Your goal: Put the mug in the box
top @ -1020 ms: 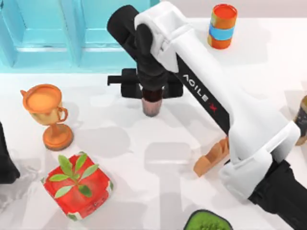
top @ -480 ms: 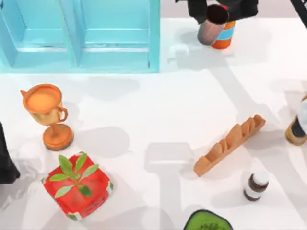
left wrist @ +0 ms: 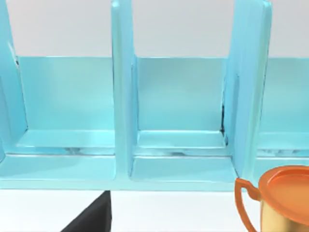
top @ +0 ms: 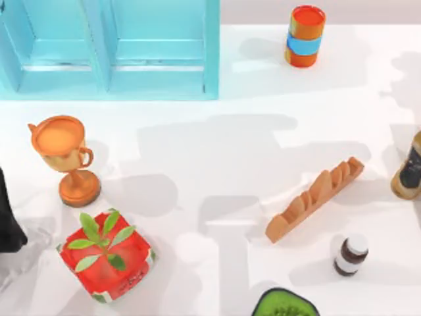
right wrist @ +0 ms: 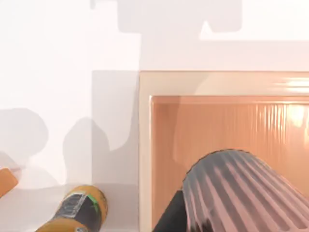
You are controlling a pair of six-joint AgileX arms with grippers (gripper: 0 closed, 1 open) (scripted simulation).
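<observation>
Looking down from above, the white surface carried a turquoise shelf unit along its far left edge, an orange cylinder with a blue band at the far right, an orange two-handled goblet at the left, and a red planter with green leaves in front of the goblet. Right of centre lay an orange ridged rack, tilted diagonally, with a small dark white-capped bottle near it, a dark yellow-ended bottle at the right edge, and a green bowl at the near edge. The left arm sat parked at the left edge; its wrist camera faced the shelf's compartments and the goblet's rim, and I could not tell how its claw stood. In the right wrist view the mug, ribbed and reddish-brown, hung over the orange box, whose pale rim stood beside the yellow-ended bottle; a dark part of the claw touched the mug's side, so the right claw appeared clenched on the mug.
</observation>
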